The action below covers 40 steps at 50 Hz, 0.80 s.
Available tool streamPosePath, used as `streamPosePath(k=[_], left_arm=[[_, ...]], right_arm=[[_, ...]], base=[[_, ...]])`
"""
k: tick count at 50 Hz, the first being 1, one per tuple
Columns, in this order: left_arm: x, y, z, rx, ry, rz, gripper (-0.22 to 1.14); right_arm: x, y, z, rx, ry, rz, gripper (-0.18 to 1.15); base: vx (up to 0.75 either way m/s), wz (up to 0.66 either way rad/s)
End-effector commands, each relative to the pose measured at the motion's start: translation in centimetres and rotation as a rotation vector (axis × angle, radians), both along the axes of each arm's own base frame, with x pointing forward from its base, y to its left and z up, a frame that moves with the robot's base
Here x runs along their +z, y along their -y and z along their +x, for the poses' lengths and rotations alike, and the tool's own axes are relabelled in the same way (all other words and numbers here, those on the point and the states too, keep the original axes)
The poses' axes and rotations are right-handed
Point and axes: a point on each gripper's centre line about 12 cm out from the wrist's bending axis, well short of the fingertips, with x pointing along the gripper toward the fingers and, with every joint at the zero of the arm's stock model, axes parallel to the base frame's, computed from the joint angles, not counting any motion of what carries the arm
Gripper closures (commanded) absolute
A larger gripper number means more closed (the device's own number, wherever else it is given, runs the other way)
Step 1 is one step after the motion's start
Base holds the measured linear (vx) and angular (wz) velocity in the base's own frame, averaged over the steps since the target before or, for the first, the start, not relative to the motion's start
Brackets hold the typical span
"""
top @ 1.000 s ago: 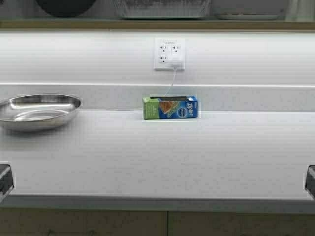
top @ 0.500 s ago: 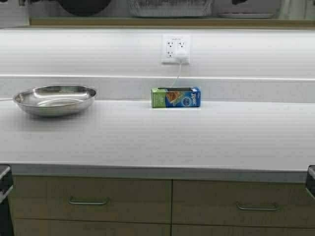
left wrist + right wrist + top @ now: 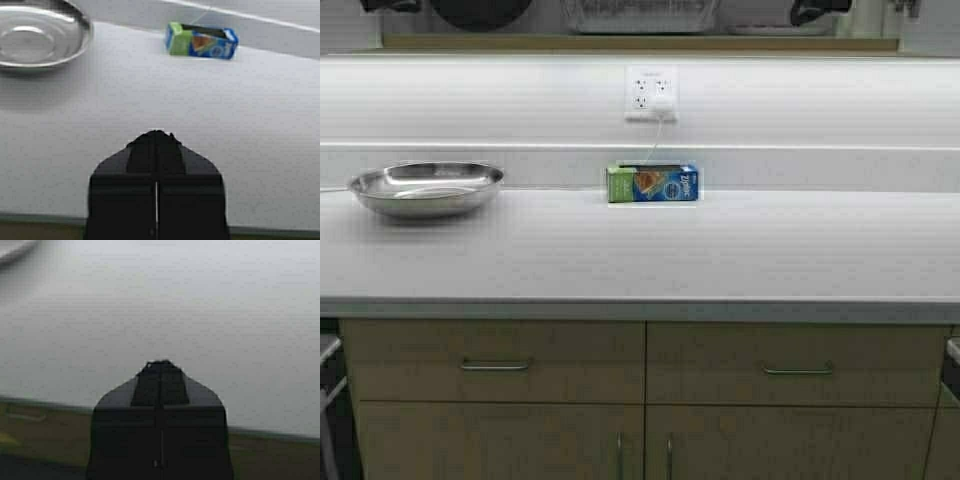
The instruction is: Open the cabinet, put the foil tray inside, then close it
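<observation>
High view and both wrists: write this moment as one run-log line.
foil tray on cabinet shelf | lower doors in view | left gripper shut, over counter | right gripper shut, over counter edge

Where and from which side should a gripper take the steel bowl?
Pinch the thin rim of the steel bowl at its near edge, coming down from above: it sits upright and open, and its round body looks too wide to span.
</observation>
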Motion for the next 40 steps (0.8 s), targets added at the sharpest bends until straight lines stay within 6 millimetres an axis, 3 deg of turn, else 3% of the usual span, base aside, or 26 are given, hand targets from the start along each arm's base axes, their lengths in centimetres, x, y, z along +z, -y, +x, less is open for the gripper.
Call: streamPosePath(k=[1,9,17,23,33,40], left_arm=[[2.9,-2.4,-0.3,0.081,0.068,0.005,0.87],[6.0,-4.8,-0.8,0.168,0.126,0.016,0.87],[8.7,-7.6,-2.1,0.274,0.143,0.088,0.87],[11.3,-10.5,-3.5,0.383,0.194,0.130,0.87],[16.1,-15.9,-5.6,0.599,0.272,0.176,0.87],[19.7,-18.6,-4.6,0.671,0.315,0.199,0.87]], right_arm=[[3.4,2.2,0.5,-0.080,0.075,-0.025,0.90],[7.3,7.3,0.9,-0.214,0.178,-0.049,0.90],[10.7,12.6,-0.7,-0.356,0.275,-0.093,0.90],[13.4,17.7,-2.1,-0.507,0.342,-0.154,0.90],[18.3,23.9,-3.6,-0.690,0.466,-0.195,0.90],[20.8,27.3,-2.9,-0.768,0.513,-0.217,0.90]], base=[[-0.20,-0.06],[-0.16,-0.05],[-0.12,-0.02],[-0.10,-0.01],[-0.08,-0.01],[-0.05,-0.02]])
